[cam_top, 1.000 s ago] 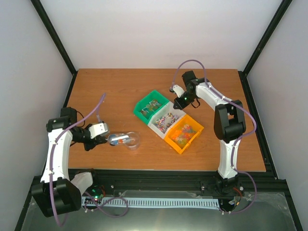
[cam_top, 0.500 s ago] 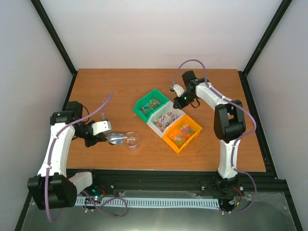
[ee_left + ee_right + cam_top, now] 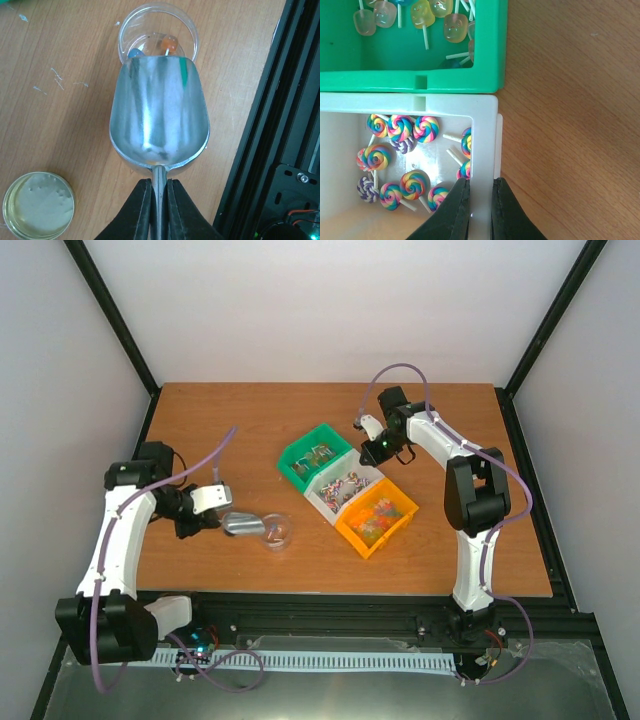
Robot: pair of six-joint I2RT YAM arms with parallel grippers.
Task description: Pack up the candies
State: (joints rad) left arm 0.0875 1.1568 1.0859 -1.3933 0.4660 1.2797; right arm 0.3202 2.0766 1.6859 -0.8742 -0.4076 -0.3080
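- Left gripper (image 3: pixel 159 189) is closed tight on the handle of the metal scoop (image 3: pixel 157 115).
- The scoop's front lip overlaps the open jar (image 3: pixel 175 20), near left; 2 candies (image 3: pixel 169 44) show inside.
- Right gripper (image 3: pixel 481 189) is clamped on the white bin (image 3: pixel 485 125) wall.
- More candies fill the white bin and green bin (image 3: pixel 420 82), mid-table.

Bright even light; soft shadows; glare on scoop (image 3: pixel 157 115); pics sharp.
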